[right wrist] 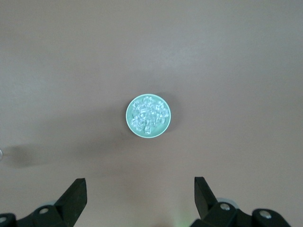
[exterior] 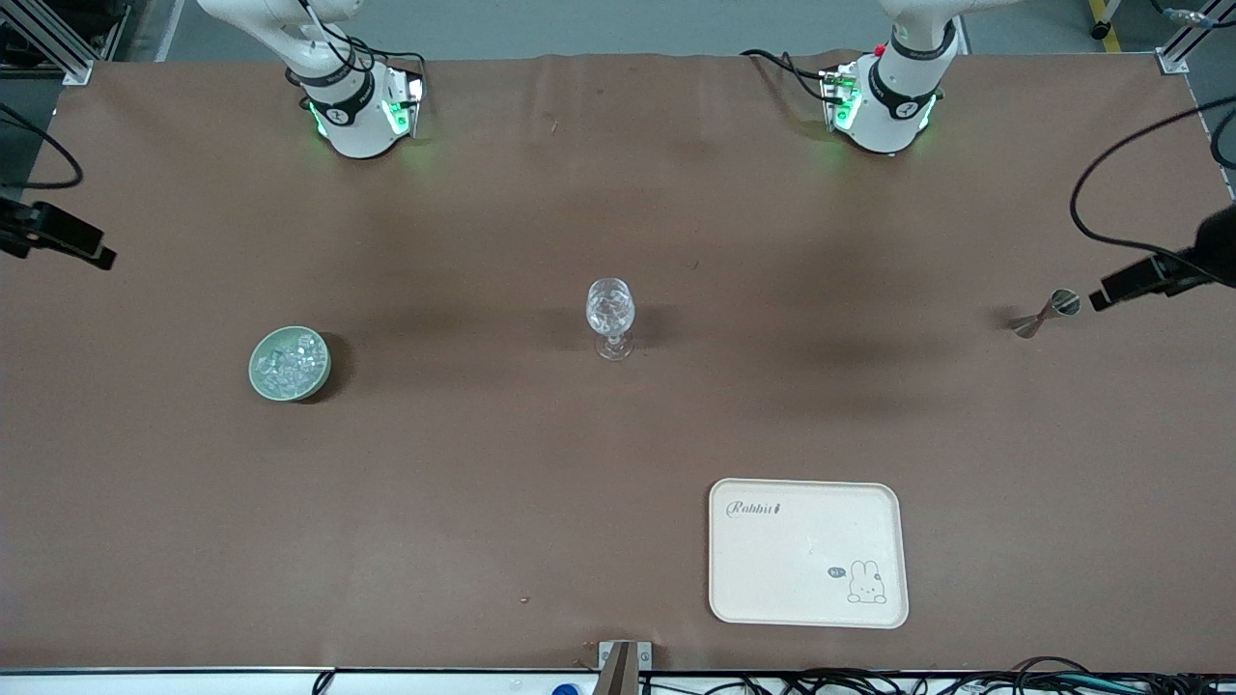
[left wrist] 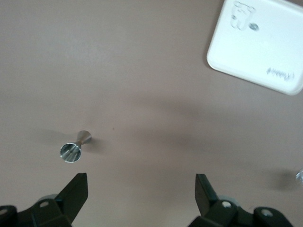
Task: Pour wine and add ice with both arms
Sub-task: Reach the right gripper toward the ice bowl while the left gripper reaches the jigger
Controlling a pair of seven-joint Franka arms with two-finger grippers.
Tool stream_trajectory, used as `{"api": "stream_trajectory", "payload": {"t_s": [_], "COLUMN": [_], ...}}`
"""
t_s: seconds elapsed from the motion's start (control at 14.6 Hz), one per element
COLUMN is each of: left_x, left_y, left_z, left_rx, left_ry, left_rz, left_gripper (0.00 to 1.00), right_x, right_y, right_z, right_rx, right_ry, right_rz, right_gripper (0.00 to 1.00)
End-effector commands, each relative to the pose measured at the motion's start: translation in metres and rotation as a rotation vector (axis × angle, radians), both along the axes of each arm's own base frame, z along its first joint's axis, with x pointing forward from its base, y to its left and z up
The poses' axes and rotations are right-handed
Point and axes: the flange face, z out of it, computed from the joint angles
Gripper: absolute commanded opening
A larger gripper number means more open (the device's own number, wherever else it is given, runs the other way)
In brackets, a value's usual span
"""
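A pale green bowl (exterior: pixel 257 375) holds a heap of ice (exterior: pixel 290 359) toward the right arm's end of the table. A clear stemmed wine glass (exterior: pixel 610 319) stands upright mid-table, with glassy glints in its bowl. No wine is in view. My right gripper (right wrist: pixel 140 185) hangs open and empty high over the table, with the bowl (right wrist: pixel 129 118) and its ice (right wrist: pixel 149 115) below it. My left gripper (left wrist: pixel 142 182) is also open and empty, high over bare cloth beside a small steel jigger (left wrist: pixel 75 147). In the front view it shows at the edge (exterior: pixel 1120 288).
The jigger (exterior: pixel 1046 314) stands upright toward the left arm's end of the table. A cream tray (exterior: pixel 806 502) with a rabbit drawing lies nearer the front camera than the glass, and shows in the left wrist view (left wrist: pixel 258 42). Brown cloth covers the table.
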Motion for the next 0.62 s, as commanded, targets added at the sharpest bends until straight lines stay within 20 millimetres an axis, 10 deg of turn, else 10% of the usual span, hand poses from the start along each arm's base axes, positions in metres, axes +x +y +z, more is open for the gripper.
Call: {"api": "stream_trajectory", "payload": {"t_s": [0.0,0.55], "left_x": [0.019,0.003], "left_y": [0.074,0.204], "left_z": [-0.046,-0.204], "left_rx": [-0.124,-0.470], "left_ry": [0.020,0.202], "left_rz": [0.140,0.616], "left_gripper": [1.00,1.00], "right_x": [0.002,-0.003], "right_y": [0.010,0.013], "right_z": [-0.075,-0.264], "right_rx": [0.009,-0.017], "right_ry": [0.030,-0.046], "right_rz": [0.026,0.041], "right_gripper": [1.00,1.00]}}
